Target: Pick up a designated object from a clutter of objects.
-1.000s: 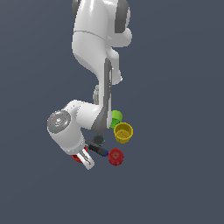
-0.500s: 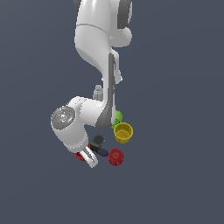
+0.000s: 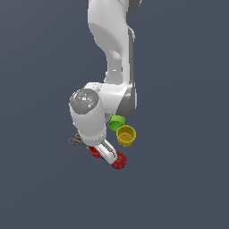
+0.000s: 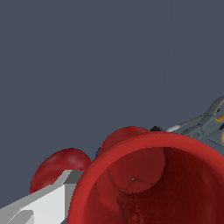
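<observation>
Scissors [image 3: 74,140]: lie at the exterior view's left edge of the clutter.
Red cup [image 4: 153,179]: fills the wrist view, mouth open toward the camera, right at the gripper [image 3: 106,153]; likely light, stiff, slick plastic.
Hold: best across the rim wall.
Gripper: one finger [image 4: 39,204] beside the rim; clenched or released cannot be told.
Yellow cup [image 3: 126,135]: at the right.

This is a simulated scene, not a real room: a flat, uniform grey-blue ground [image 3: 188,188] without walls or furniture, a smooth white arm [image 3: 114,53], and partly textured objects.
</observation>
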Controlling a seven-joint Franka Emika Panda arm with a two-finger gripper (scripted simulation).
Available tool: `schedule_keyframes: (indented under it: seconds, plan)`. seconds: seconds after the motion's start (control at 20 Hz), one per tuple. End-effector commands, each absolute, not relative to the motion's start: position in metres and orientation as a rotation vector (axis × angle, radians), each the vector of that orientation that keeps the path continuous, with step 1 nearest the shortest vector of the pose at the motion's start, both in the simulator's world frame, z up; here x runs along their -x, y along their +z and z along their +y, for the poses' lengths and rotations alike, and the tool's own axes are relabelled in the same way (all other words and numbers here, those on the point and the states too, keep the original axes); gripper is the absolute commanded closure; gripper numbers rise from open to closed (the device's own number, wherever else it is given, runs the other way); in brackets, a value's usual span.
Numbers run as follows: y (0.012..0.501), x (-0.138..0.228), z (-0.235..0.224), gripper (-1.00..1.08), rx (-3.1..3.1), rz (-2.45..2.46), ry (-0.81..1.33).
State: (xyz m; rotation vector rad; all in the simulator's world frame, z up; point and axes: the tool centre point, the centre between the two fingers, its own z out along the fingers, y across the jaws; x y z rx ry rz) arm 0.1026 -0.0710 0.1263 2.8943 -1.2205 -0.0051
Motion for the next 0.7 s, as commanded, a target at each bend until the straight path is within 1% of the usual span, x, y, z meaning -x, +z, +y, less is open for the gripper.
schedule_keyframes:
  seconds: [0.0,0.65]
  plan:
    - [0.15,-0.099,-0.048,1.08,-2.895,-1.22,-0.001]
    - [0.268,-0.082,0.071,1.08,-2.893,-1.22,0.002]
